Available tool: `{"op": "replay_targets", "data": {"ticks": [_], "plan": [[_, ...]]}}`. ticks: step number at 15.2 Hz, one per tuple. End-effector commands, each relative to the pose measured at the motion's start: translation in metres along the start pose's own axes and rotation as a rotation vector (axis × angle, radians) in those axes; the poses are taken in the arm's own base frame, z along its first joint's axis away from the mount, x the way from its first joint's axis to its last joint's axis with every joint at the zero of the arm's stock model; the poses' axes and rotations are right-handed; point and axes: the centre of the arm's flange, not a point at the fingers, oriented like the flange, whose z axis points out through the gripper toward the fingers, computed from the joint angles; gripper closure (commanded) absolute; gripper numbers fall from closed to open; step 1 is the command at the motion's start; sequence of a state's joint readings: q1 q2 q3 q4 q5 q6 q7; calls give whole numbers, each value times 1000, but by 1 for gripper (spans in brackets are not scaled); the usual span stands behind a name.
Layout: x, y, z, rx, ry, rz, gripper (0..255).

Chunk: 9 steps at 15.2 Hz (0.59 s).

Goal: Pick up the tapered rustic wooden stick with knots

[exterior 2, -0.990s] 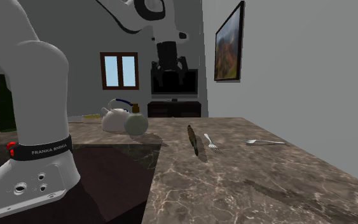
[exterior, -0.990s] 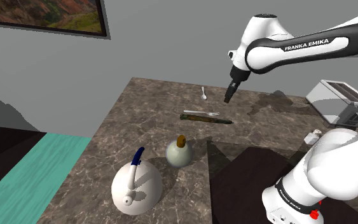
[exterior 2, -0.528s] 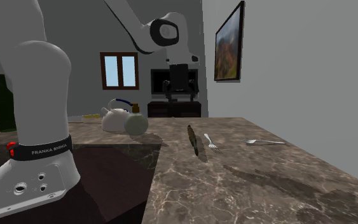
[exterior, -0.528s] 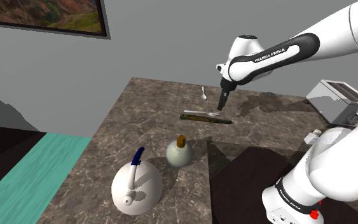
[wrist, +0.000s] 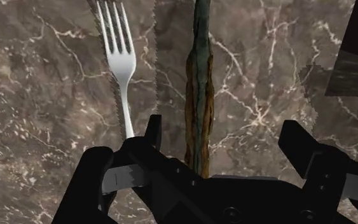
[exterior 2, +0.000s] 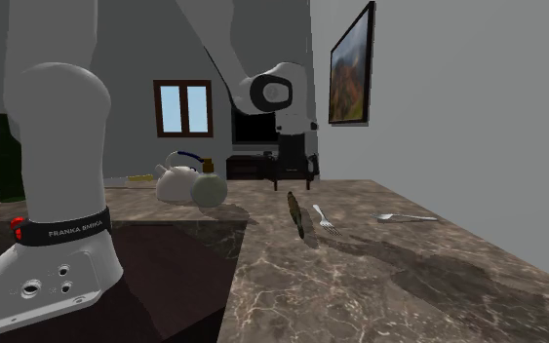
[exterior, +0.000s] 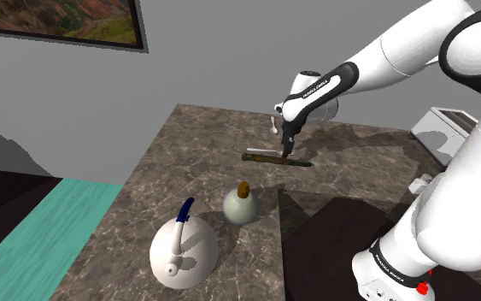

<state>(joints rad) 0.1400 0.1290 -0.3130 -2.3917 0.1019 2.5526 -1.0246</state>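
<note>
The stick (wrist: 199, 83) is thin, brown-green and knotty, and it lies flat on the dark marbled counter (wrist: 50, 146). It runs lengthwise between my black fingers (wrist: 153, 130), nearer one of them. My gripper (wrist: 225, 137) is open and hangs close above the stick without touching it. In the shoulder view the gripper (exterior: 287, 148) points down over the stick (exterior: 262, 157) near the counter's middle. Across the table, the second exterior view shows the gripper (exterior 2: 294, 181) just behind the stick (exterior 2: 298, 211).
A silver fork (wrist: 121, 57) lies right beside the stick, also seen as fork (exterior 2: 325, 218). A spoon (exterior: 273, 126) lies farther back. A white kettle (exterior: 183, 248) and a round corked flask (exterior: 242, 203) stand toward the shoulder view's lower left. A toaster (exterior: 456, 137) sits at its right.
The arm has swung toward the shoulder view's left and come down, bringing the gripper from above the counter's back to just over the stick. The stick and fork have not moved.
</note>
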Motion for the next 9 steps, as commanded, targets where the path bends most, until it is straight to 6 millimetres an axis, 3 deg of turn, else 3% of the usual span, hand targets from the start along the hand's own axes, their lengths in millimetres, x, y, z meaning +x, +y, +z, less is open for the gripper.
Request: {"op": "replay_targets", "data": {"ticks": [1, 9], "plan": [[8, 9, 27, 11, -2, -60, 0], [11, 13, 75, 16, -2, -86, 0]]}}
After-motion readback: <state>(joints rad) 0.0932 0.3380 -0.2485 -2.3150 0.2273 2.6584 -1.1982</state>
